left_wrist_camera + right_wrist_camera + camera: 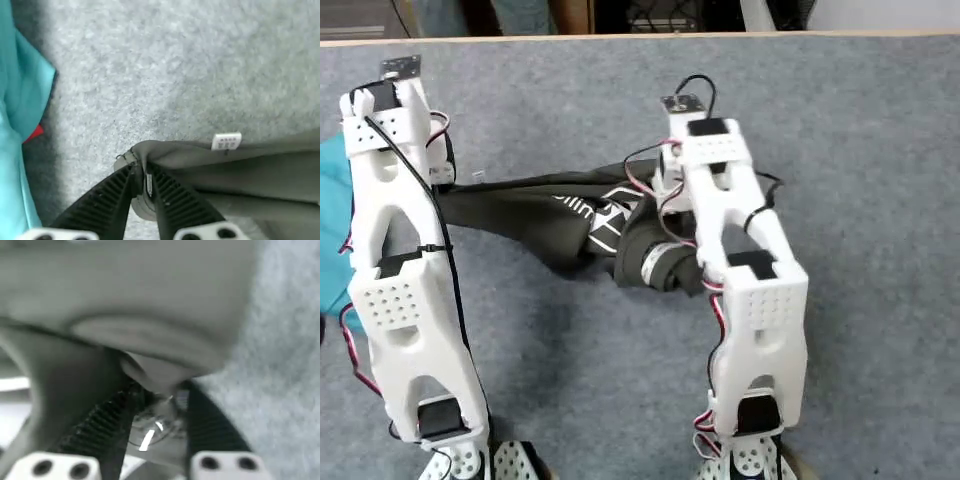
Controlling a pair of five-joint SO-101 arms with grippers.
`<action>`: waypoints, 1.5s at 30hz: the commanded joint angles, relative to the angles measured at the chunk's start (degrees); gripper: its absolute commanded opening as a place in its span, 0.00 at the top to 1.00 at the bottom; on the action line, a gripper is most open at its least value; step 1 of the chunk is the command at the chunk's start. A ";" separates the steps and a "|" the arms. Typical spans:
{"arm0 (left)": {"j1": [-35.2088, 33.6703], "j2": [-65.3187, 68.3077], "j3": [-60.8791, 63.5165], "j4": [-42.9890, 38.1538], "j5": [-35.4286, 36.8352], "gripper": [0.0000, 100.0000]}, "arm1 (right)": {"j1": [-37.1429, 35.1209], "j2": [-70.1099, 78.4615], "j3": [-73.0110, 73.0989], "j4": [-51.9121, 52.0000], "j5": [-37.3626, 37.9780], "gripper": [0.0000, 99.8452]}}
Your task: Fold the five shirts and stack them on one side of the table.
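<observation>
A dark olive shirt [570,215] with a white print lies stretched and bunched across the grey table between the two arms. My left gripper [142,175] is shut on a corner of this shirt [240,170], close to its small white tag [226,141]. My right gripper [160,400] is closing on a bunched fold of the same shirt [130,305], which hangs over the fingers. In the high view the left arm [395,200] stands at the shirt's left end and the right arm [740,240] over its crumpled right end.
A teal shirt [332,230] lies at the table's left edge, also seen as teal cloth [20,100] with a red patch [34,133] beside it. The table's far edge [640,38] runs along the back. Grey felt stretches to the right [880,200].
</observation>
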 commanded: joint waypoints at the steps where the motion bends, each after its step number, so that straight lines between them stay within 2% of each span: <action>1: -0.84 -4.13 0.31 1.14 -4.31 0.97 | 4.57 -0.48 -6.11 8.79 5.98 0.98; 5: -1.10 -4.22 0.92 3.25 -10.11 0.97 | 10.20 -3.47 -8.13 18.73 17.23 0.99; 9: -1.19 -7.91 6.55 3.52 -18.02 0.97 | 18.81 -9.54 -4.26 20.04 29.19 0.99; 14: 0.22 -21.45 30.02 3.16 -30.86 0.97 | 27.69 -15.34 8.92 20.04 46.07 0.99; 17: 0.84 -31.38 46.55 -0.62 -36.66 0.97 | 31.47 -18.07 15.52 19.87 52.92 0.99; 20: 0.31 -41.23 62.20 -5.89 -39.38 0.97 | 34.02 -20.97 18.24 19.87 56.18 0.94; 23: 0.40 -50.02 74.95 -10.73 -41.41 0.97 | 36.40 -23.69 18.24 19.87 56.26 0.81; 26: 0.66 -57.93 81.36 -13.80 -41.23 0.97 | 38.86 -27.38 18.07 20.04 58.99 0.71; 28: 0.40 -62.77 82.42 -13.98 -41.23 0.97 | 40.35 -30.73 17.89 20.04 60.40 0.73; 32: 0.40 -69.36 82.68 -13.71 -39.03 0.97 | 40.35 -35.56 17.01 19.87 60.40 0.80; 34: 0.75 -70.68 82.33 -14.15 -36.31 0.97 | 36.92 -35.38 15.69 19.25 58.11 0.83; 38: 2.24 -70.77 81.63 -14.86 -30.51 0.97 | 27.16 -29.85 12.88 12.66 43.16 0.86; 42: 2.24 -70.77 81.27 -15.74 -25.05 0.97 | 21.27 -21.23 7.16 6.51 28.84 0.79; 45: 2.15 -70.77 81.63 -15.38 -24.18 0.97 | 19.87 -14.02 2.07 5.27 24.62 0.71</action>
